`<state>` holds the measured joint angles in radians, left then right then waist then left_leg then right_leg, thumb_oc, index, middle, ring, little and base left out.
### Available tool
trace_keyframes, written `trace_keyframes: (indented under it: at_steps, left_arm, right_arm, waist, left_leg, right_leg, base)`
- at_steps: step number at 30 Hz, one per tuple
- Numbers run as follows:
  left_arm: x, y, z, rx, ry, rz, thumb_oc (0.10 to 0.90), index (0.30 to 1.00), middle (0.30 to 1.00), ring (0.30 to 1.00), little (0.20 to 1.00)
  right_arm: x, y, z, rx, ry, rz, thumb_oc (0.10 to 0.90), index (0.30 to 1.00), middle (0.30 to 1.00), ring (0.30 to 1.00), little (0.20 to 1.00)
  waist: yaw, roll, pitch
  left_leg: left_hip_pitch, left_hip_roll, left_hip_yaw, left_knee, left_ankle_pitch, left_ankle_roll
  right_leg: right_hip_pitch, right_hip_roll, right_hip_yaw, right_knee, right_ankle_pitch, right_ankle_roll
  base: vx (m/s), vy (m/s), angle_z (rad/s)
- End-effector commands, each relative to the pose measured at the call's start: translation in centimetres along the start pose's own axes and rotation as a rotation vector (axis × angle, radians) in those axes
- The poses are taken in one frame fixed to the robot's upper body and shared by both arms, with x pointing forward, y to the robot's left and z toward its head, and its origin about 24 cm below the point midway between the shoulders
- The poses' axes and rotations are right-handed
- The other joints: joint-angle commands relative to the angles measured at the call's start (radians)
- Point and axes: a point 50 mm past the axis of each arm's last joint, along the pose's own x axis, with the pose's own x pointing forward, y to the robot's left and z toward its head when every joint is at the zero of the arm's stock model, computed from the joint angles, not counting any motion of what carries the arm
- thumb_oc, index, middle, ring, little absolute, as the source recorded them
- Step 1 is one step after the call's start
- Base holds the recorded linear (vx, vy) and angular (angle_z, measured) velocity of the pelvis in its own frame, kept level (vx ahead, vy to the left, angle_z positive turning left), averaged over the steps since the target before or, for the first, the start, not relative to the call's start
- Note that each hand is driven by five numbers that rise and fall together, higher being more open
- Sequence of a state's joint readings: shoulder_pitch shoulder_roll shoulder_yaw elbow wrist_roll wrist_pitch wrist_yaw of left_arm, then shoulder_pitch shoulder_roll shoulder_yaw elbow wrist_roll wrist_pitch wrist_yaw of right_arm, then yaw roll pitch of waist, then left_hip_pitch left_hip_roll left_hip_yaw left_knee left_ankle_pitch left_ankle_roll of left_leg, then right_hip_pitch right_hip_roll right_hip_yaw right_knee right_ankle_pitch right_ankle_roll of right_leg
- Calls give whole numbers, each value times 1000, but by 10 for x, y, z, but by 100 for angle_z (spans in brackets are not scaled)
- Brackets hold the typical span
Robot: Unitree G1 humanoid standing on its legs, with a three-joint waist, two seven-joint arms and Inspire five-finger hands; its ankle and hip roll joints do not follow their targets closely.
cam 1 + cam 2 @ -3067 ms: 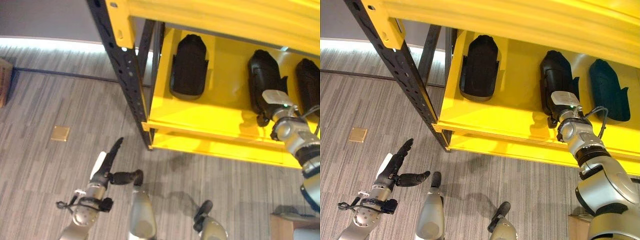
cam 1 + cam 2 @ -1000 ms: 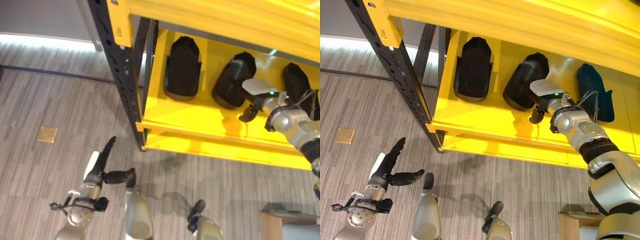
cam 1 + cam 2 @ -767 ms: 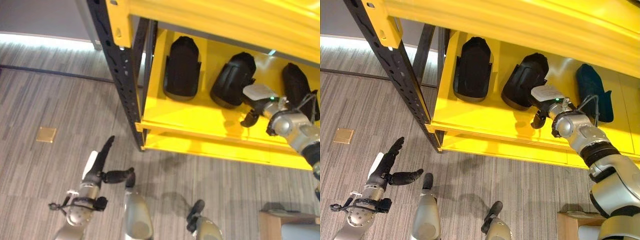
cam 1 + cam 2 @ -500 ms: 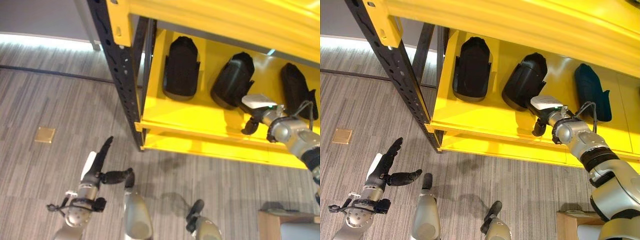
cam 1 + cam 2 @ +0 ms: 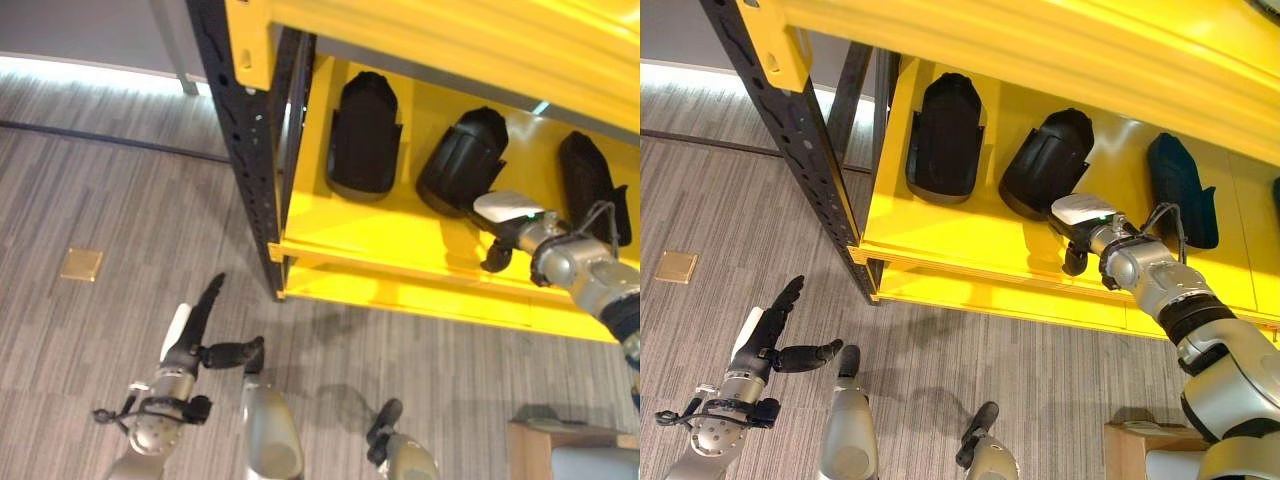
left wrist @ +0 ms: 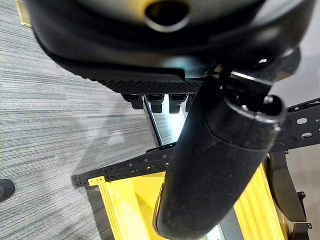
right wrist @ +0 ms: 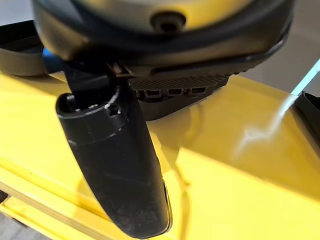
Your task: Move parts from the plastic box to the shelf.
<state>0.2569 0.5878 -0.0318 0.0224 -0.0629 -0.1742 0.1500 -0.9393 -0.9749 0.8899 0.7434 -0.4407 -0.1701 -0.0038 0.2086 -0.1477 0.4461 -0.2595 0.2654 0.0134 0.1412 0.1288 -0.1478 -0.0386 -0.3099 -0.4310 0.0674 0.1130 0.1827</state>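
left hand (image 5: pixel 770 340) low over the grey floor (image 5: pixel 100 200), fingers straight, thumb spread, holding nothing | yellow shelf (image 5: pixel 970 245) on a black upright (image 5: pixel 245 150) | three black parts lie on it: left part (image 5: pixel 945 135), tilted middle part (image 5: pixel 1045 165), right part (image 5: pixel 1180 190) | right hand (image 5: pixel 1072 228) just beside middle part, holding nothing, fingers relaxed

Grey striped carpet floor (image 5: pixel 110 190) with 1 brass floor plate (image 5: pixel 80 264).
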Motion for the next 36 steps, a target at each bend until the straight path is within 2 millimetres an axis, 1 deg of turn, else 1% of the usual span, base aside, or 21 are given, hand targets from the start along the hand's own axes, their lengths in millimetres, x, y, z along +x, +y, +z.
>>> trace_keyframes:
  at_steps: [1, 5, 12, 17, 20, 26, 32, 36]
  left_arm:
    - [-6, 18, 22, 44, -134, 72, 900, 1000, 1000, 1000, 1000]
    - [-6, 19, 22, 46, -134, 74, 900, 1000, 1000, 1000, 1000]
    - [-4, 19, 23, 52, -140, 77, 900, 1000, 1000, 1000, 1000]
    - [-5, 19, 21, 49, -132, 83, 900, 1000, 1000, 1000, 1000]
    - [-6, 20, 20, 47, -128, 87, 900, 1000, 1000, 1000, 1000]
    - [-7, 21, 19, 46, -121, 93, 900, 1000, 1000, 1000, 1000]
    - [-7, 22, 19, 44, -119, 99, 900, 1000, 1000, 1000, 1000]
    - [-7, 22, 18, 44, -117, 103, 900, 1000, 1000, 1000, 1000]
  right_arm:
    - [-9, -30, -22, -106, 66, -71, 900, 1000, 1000, 1000, 1000]
    - [-11, -30, -25, -140, 69, -55, 900, 1000, 1000, 1000, 1000]
    - [-16, -28, -36, -222, 105, -16, 900, 1000, 1000, 1000, 1000]
    - [-21, -26, -48, -241, 158, -6, 900, 1000, 1000, 1000, 1000]
    - [-25, -29, -60, -264, 211, -14, 900, 1000, 1000, 1000, 1000]
    - [-28, -28, -68, -297, 253, -3, 900, 1000, 1000, 1000, 1000]
    - [-31, -31, -75, -309, 290, -18, 900, 1000, 1000, 1000, 1000]
    - [-32, -35, -77, -303, 296, -35, 900, 1000, 1000, 1000, 1000]
  waist:
    - [7, -38, -65]
    - [4, -39, -67]
    - [-1, -41, -67]
    - [-3, -44, -71]
    - [-5, -46, -73]
    - [-3, -49, -74]
    - [-5, -52, -77]
    - [-6, -52, -77]
  left_leg:
    - [-31, 10, -19, -74, 82, 34]
    - [-32, 10, -20, -74, 82, 33]
    - [-27, 12, -19, -71, 81, 32]
    - [-27, 11, -20, -73, 81, 32]
    - [-26, 11, -20, -74, 80, 32]
    - [-26, 11, -22, -74, 81, 32]
    - [-23, 10, -21, -77, 80, 33]
    - [-22, 11, -19, -77, 80, 33]
  right_leg:
    - [34, 1, 23, 95, -57, 2]
    - [35, 1, 23, 93, -57, 2]
    - [38, 4, 27, 90, -58, 2]
    - [40, 5, 28, 87, -57, 1]
    - [42, 5, 26, 86, -55, 3]
    - [46, 7, 24, 83, -55, 4]
    - [48, 9, 25, 81, -55, 4]
    - [49, 9, 25, 81, -54, 4]
  base:
    - [0, 0, 0]
    - [1, 1, 4]
    - [0, 1, 2]
    - [0, 0, 0]
    - [0, 0, 0]
    - [0, 0, 0]
    - [0, 0, 0]
    - [0, 0, 0]
